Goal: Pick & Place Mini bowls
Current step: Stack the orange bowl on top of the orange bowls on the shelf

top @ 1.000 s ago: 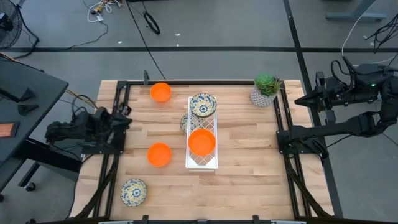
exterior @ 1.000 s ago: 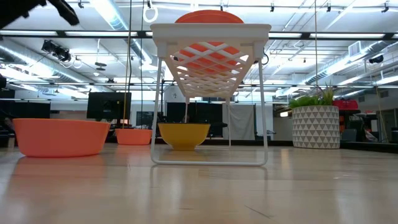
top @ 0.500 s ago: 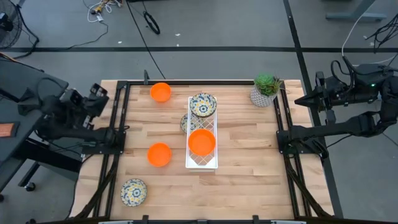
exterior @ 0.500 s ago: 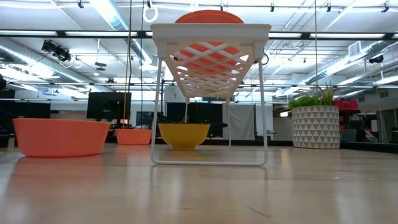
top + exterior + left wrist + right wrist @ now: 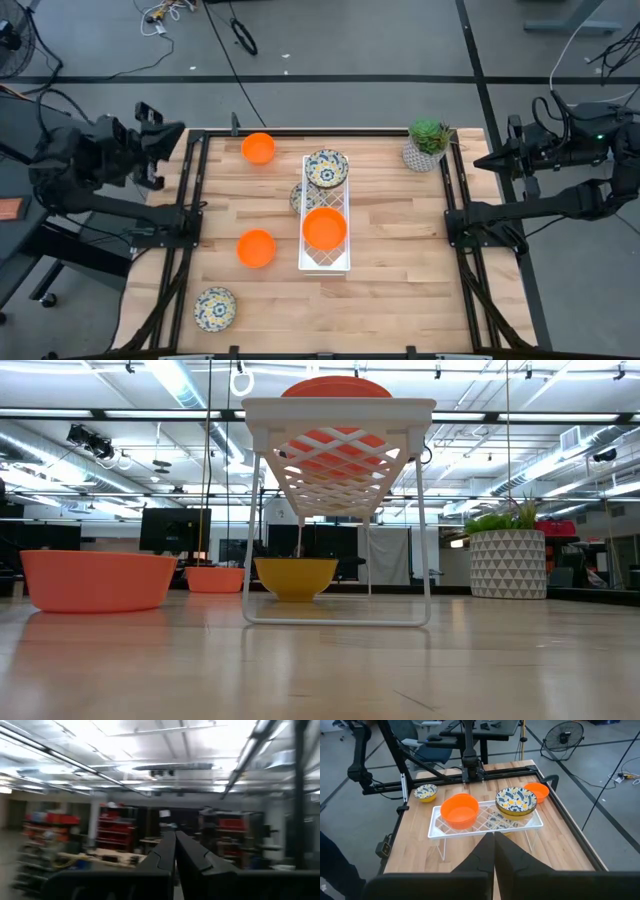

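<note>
Left claw [image 5: 165,135] pressed together, off the table [image 5: 400,250] beyond the rack [image 5: 325,215] — mini bowls [image 5: 325,228] well apart; right claw [image 5: 494,840] likewise closed, empty.

wooden table [image 5: 400,250], white rack [image 5: 325,262], mini bowls [image 5: 256,248], potted plant [image 5: 428,143]

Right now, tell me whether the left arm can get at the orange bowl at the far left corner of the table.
Probably yes: the left gripper, shut, sits just off the table's edge near that orange bowl, with only the table's black frame rails and bare wood between.
</note>
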`<state>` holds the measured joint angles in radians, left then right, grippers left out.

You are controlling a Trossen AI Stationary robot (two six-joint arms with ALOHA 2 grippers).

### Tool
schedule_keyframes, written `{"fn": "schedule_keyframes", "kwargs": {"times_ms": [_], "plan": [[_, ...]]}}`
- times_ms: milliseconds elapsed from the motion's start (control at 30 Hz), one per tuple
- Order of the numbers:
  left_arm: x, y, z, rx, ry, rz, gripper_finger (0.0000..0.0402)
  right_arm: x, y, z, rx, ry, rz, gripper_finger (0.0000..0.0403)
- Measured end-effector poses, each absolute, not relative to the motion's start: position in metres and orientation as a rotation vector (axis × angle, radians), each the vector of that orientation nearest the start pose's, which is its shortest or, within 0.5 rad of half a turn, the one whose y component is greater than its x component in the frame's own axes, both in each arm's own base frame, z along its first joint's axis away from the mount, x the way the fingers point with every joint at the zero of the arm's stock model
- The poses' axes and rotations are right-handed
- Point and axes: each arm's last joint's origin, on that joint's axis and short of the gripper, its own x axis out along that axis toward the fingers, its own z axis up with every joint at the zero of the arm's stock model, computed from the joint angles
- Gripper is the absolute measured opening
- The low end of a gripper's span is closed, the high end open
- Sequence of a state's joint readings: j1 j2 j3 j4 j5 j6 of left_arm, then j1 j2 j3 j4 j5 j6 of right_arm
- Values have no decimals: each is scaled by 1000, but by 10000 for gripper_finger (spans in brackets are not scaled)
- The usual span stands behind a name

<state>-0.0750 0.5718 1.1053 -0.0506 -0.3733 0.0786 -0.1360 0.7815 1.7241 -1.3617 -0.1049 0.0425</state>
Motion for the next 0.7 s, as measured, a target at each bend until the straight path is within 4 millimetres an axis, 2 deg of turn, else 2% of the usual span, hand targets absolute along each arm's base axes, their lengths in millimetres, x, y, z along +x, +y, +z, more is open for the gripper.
{"fn": "schedule_keyframes", "kwargs": {"times_ms": [100,300,500,700], "plan": [[73,7,480,-12,-434,379,17,16,1,484,92,415,-39,11],[93,6,493,22,-350,400,17,16,1,484,92,415,-40,11],[114,11,495,81,-300,489,18,16,1,484,92,415,-39,11],[125,20,493,96,-275,551,18,16,1,484,92,415,-40,11]]}}
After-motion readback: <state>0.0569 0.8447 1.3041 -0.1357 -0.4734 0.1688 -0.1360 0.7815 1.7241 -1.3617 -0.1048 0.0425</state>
